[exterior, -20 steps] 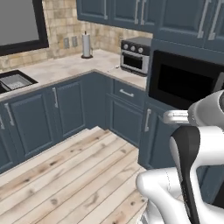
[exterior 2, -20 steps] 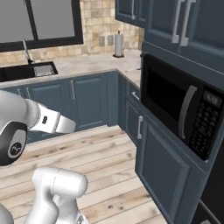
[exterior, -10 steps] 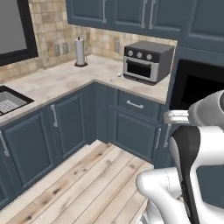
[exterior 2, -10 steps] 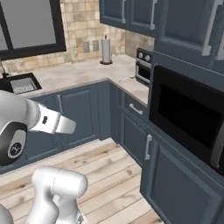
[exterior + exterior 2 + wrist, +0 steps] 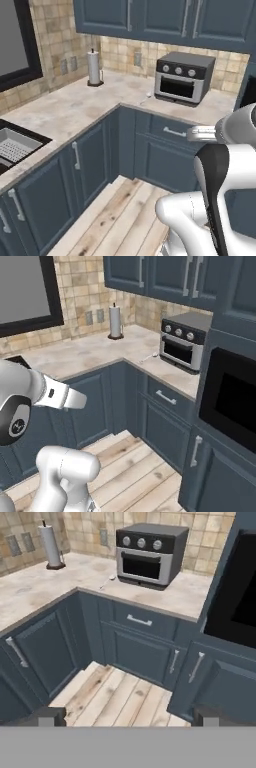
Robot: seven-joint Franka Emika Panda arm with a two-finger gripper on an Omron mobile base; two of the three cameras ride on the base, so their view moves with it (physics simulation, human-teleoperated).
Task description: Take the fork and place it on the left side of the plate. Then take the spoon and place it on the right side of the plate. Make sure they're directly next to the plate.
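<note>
One spoon [image 5: 146,97], left base view: a slim pale utensil lying flat on the counter [image 5: 75,107] just before the toaster oven [image 5: 183,77]. It is judged a spoon by its rounded end, but is too small to be sure. It lies well apart from the jaws and out of reach. One paper-towel roll [image 5: 93,67] stands upright beyond it at the wall. One sink [image 5: 15,146] is set in the counter's near run. The arm [image 5: 220,170] is held folded high, presumably for travel rather than for reaching.

Right base view: the same spoon [image 5: 148,357] lies at the oven's [image 5: 183,342] front corner, handle toward the counter [image 5: 85,353] edge. One built-in microwave [image 5: 231,398] sits in the tall cabinet alongside.

Hand view: one gripper [image 5: 128,716], jaws spread to their widest, nothing between them, over bare floor [image 5: 115,694]. The spoon [image 5: 107,581] lies far ahead of the jaws and off toward the left tip's side, bowl toward the oven [image 5: 149,554]. The paper-towel roll [image 5: 52,547] stands farther off on that side.

Judgement: no grasp is begun, and the approach to the counter [image 5: 60,584] comes first.
</note>
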